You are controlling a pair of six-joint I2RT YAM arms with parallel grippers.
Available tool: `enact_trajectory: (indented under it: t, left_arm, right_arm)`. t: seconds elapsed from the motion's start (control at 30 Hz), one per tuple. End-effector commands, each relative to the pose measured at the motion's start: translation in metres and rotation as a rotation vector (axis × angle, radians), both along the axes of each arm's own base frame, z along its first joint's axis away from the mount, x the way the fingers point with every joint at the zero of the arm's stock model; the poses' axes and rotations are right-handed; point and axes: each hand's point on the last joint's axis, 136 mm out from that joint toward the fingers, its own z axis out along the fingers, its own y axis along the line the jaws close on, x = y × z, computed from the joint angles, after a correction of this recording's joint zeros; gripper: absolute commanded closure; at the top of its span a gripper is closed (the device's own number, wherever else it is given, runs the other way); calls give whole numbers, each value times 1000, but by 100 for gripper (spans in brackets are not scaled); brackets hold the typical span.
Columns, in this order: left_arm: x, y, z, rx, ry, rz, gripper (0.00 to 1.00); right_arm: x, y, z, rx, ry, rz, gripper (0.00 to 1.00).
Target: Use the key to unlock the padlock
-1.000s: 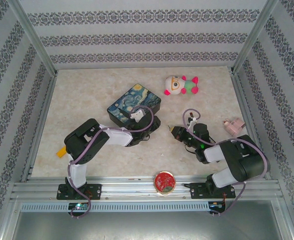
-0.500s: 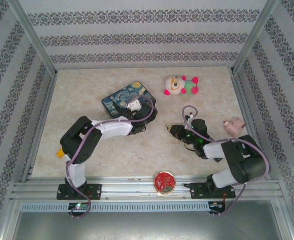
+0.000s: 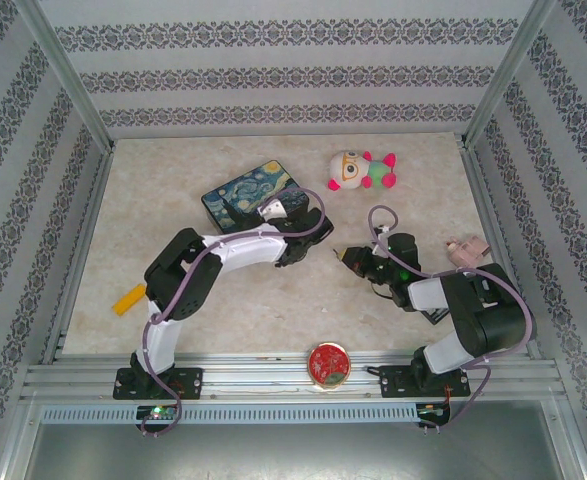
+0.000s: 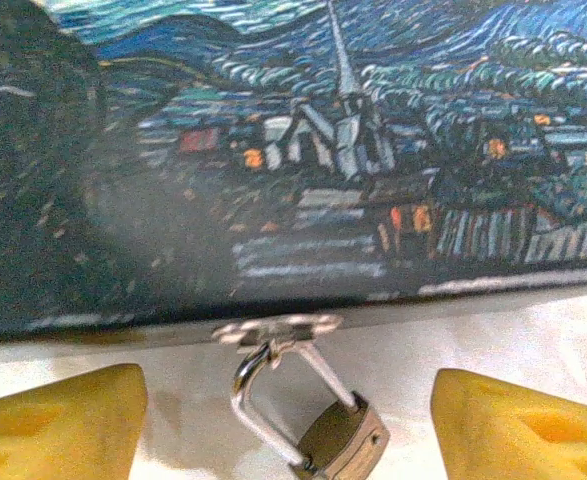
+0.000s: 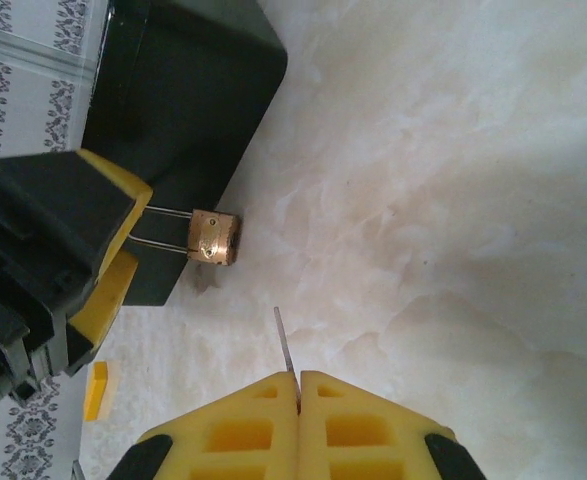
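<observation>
1. A pale marbled tabletop carries everything, with the two arms bolted at its near edge.
2. A starry-night painted tin box lies left of centre, nearer the far edge than the near one.
3. The left gripper reaches to the tin's right end. In the left wrist view its yellow fingers stand wide apart, one on each side of the padlock and touching nothing.
4. The right gripper sits near the middle of the tabletop and points at the left gripper. Its jaws are pressed together on the key.
5. A plush toy lies near the far edge, right of the tin.
6. A round red disc rests at the near edge, between the arm bases.
7. A small pink object lies by the right edge, and a yellow block by the left edge.
8. The brass padlock hangs just beside the tin's side. Its silvery shackle seems hooked through the tin's metal hasp.
9. The key is a thin grey sliver sticking out of the right fingertips. Its tip is near the padlock but apart from it.
</observation>
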Motion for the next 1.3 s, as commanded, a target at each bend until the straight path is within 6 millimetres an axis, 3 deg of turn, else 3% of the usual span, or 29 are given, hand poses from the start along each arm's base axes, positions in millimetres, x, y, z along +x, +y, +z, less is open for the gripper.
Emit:
enact_trajectory:
  t: [0.0, 0.23, 0.3, 0.6, 1.0, 1.27]
  left_arm:
    - [-7, 0, 14, 60, -31, 5, 9]
    - [-12, -18, 1, 18, -3, -11, 1]
    - [-10, -21, -5, 21, 13, 0, 1]
    - [-6, -10, -16, 135, 67, 75, 3]
    - [-7, 3, -36, 156, 133, 70, 14]
    - [-15, 14, -44, 147, 171, 63, 29]
  right_arm:
    - [6, 0, 11, 7, -47, 31, 100]
    - [7, -5, 11, 6, -49, 24, 100]
    - [17, -4, 23, 15, -84, 23, 100]
    - [17, -15, 35, -7, -92, 10, 100]
    - [20, -23, 45, -52, -119, 0, 100]
    - [20, -23, 45, -53, -118, 1, 100]
